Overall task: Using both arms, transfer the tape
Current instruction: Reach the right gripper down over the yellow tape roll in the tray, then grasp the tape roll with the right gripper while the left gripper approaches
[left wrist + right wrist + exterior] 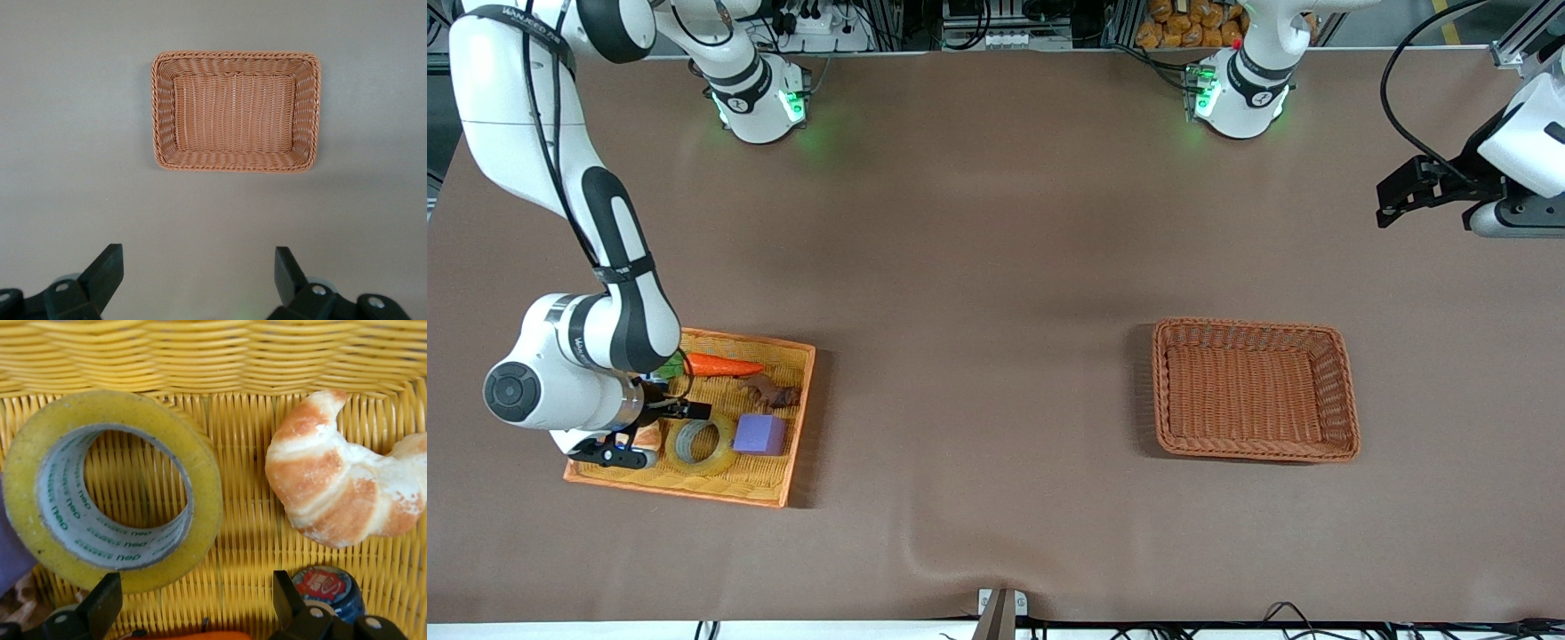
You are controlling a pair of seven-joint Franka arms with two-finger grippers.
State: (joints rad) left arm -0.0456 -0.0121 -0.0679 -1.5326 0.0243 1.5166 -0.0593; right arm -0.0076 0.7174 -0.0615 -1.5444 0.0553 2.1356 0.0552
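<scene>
The tape (700, 444) lies flat in the yellow wicker tray (800, 404) at the right arm's end of the table, its hole facing up, so it has no long axis to line up with; what matters is its wall, which a finger could pass inside of. It touches the purple cube (760, 435), which sits on its side toward the middle of the table. A croissant (337, 477) lies just beside it, apart from it by a strip of bare wicker. A toy carrot (723, 364) and a brown lump I cannot name lie farther from the front camera, clear of the roll

The right gripper (618, 449) hangs low over the tray, above the gap between roll and croissant, fingers (100, 607) spread wide and holding nothing. In the right wrist view the roll sits off to one side of the fingers, so I judge the hand needs a small shift toward it before closing on the rim. The tray wall is close to the roll, and the cube crowds it

The left gripper (199, 277) waits high at the left arm's end, open and empty, looking down on the brown wicker basket (1161, 391), which is empty. This arm is far from the tape. Between tray and basket the brown tabletop (978, 311) lies bare, room enough for a handover
</scene>
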